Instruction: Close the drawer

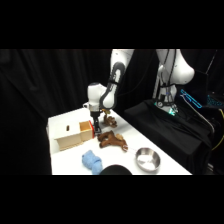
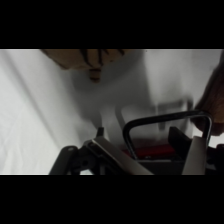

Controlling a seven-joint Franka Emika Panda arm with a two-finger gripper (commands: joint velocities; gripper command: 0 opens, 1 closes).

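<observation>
Judging from the side view, I'd say the drawer [image 1: 86, 131] is a light, stiff little thing: a red-orange front set in the end of a tan wooden box [image 1: 70, 135], and it looks pulled out a little from the box's right end, though I cannot tell how far. It sits on the left half of the white surface [image 1: 62, 120], with my gripper [image 1: 96, 126] down just beside that red front, touching it or very nearly. In the wrist view a dark handle [image 2: 165, 125] arches in front of the red face [image 2: 157, 150], close to the fingers [image 2: 192, 152]; whether they are spread or pinched together I cannot tell from either view. I would not grasp anything here: a flat push on the red front, along the box's length, should do, since wood on wood slides stiffly and nothing is fragile. My worry is the box itself (it looks light enough to skate across the smooth surface instead of taking the drawer in). Room is tight on the near side: a brown plush toy [image 1: 112, 140] lies just right of the gripper, a blue cloth [image 1: 91, 161] sits nearer the front edge, and a metal bowl [image 1: 147, 159] stands well apart to the right. Black drapes close off the background.
</observation>
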